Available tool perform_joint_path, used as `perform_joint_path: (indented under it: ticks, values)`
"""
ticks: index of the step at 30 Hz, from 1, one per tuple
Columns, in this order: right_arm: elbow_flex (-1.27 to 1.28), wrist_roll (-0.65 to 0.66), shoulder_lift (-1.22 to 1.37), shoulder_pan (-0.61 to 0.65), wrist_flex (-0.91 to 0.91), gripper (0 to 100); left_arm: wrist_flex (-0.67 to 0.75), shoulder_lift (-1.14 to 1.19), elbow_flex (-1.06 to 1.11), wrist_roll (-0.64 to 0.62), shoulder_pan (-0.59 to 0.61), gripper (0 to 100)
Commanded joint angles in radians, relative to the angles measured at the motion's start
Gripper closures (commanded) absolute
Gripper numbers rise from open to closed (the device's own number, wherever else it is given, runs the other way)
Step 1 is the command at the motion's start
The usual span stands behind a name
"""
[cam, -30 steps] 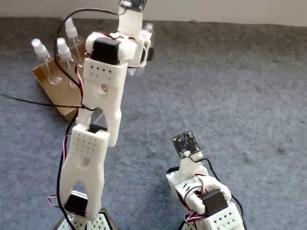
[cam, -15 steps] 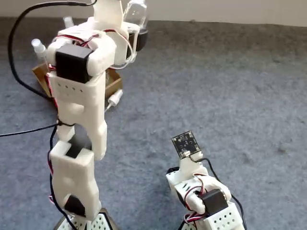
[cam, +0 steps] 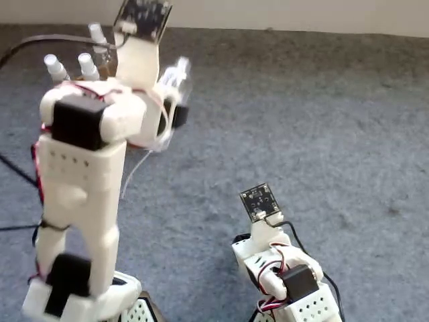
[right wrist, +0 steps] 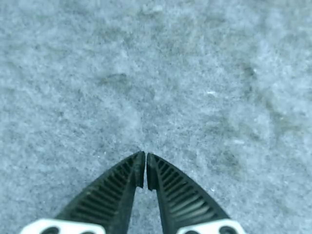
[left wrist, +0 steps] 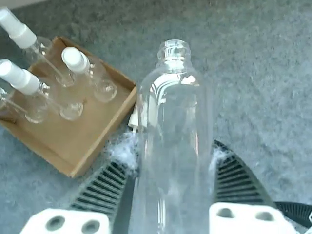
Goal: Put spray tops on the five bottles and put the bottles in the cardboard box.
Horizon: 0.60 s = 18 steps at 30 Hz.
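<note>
Here the bottle (left wrist: 173, 112) sits clamped inside the left gripper (left wrist: 170, 150) (open neck outward).

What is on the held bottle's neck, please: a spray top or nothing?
Nothing; it is uncapped. The bottle in the left gripper shows a bare threaded neck with an open mouth.

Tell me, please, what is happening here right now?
The left gripper is shut on a clear bottle that has an open neck and no spray top yet. It is held in the air near the cardboard box. Four bottles with spray tops already stand in the box. The right gripper is shut and empty, low over the grey carpet.
</note>
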State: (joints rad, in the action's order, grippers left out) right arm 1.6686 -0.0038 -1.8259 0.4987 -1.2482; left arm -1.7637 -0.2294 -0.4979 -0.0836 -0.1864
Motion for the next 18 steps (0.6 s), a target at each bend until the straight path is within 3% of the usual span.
perform_joint_path:
  ticks: [1,6,10,18]
  values:
    - [0.140,0.011,-0.013,-0.013,-0.002,98.9,0.003,-0.180,0.228,0.015,-0.015,96]
    - [0.140,0.011,-0.013,-0.013,-0.002,98.9,0.023,-0.314,0.536,0.190,-0.015,96]
    - [0.140,0.011,-0.013,-0.013,-0.002,98.9,0.146,-0.423,0.796,0.328,-0.013,96]
    - [0.140,0.011,-0.013,-0.013,-0.002,98.9,0.488,-0.665,1.334,0.374,-0.013,96]
